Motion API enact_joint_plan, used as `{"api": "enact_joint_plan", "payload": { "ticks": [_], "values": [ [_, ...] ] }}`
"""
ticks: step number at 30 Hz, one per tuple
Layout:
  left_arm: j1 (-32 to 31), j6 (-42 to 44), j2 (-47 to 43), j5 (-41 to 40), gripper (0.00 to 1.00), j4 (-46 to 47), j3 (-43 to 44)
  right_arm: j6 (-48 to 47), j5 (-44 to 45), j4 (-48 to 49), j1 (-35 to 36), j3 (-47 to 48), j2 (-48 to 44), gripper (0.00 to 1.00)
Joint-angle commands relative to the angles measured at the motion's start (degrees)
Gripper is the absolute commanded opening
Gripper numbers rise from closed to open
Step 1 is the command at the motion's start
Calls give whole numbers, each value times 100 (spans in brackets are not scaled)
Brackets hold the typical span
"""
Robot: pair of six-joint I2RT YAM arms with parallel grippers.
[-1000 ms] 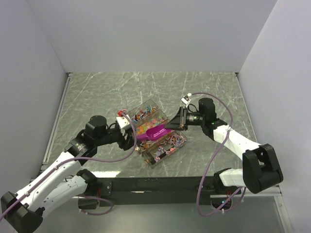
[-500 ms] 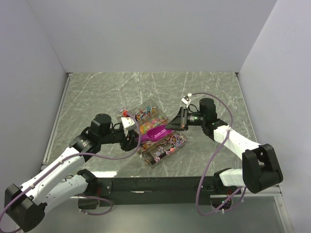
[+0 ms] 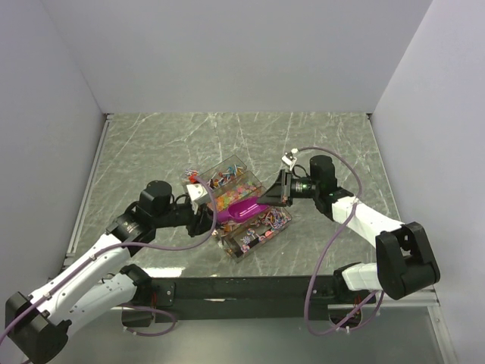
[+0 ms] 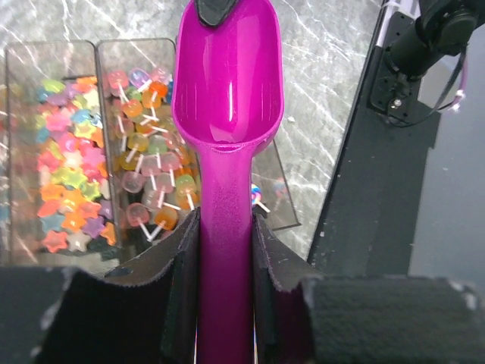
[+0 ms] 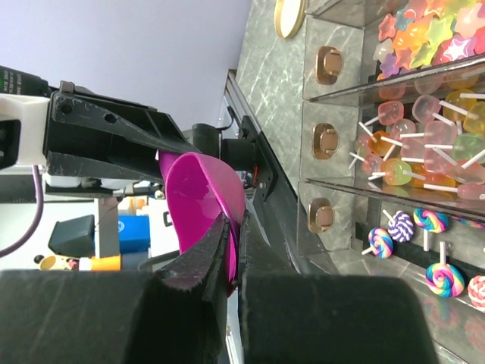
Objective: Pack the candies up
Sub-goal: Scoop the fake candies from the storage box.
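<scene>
The candies fill a clear compartment box (image 3: 250, 227): star sweets (image 4: 64, 189), stick lollipops (image 4: 148, 152) and swirl lollipops (image 5: 424, 235). A magenta scoop (image 3: 242, 210) hangs over the box, its bowl (image 4: 227, 83) empty. My left gripper (image 4: 225, 227) is shut on the scoop's handle; in the top view it (image 3: 206, 220) is at the box's left side. My right gripper (image 5: 233, 235) is shut on the rim of the scoop's bowl (image 5: 201, 205); in the top view it (image 3: 267, 199) is at the box's right side.
A round tan lid (image 5: 289, 17) lies on the marble table beyond the box. Gold knobs (image 5: 330, 64) sit on the box's front wall. The black base rail (image 3: 242, 288) runs along the near edge. Grey walls stand on three sides.
The scoop, held by both grippers, has sunk slightly toward the box. The left arm shifted a little and the right gripper stayed about where it was.
</scene>
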Motion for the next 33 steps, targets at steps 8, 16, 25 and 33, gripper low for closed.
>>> {"api": "enact_joint_plan", "payload": {
  "ticks": [8,16,25,33],
  "values": [
    [37,-916,-495,-894,1,511,242,-1328,600,-1395,-86,209,110,33],
    [37,-794,-179,-1465,1,-491,646,-2909,3321,-3748,-60,1150,-496,54],
    [37,-48,401,-2046,1,-1493,1376,-3482,5733,-4472,608,1150,-375,52],
    [37,261,700,-2108,1,-2179,1745,-3683,5961,-4296,907,1229,21,42]
  ]
}}
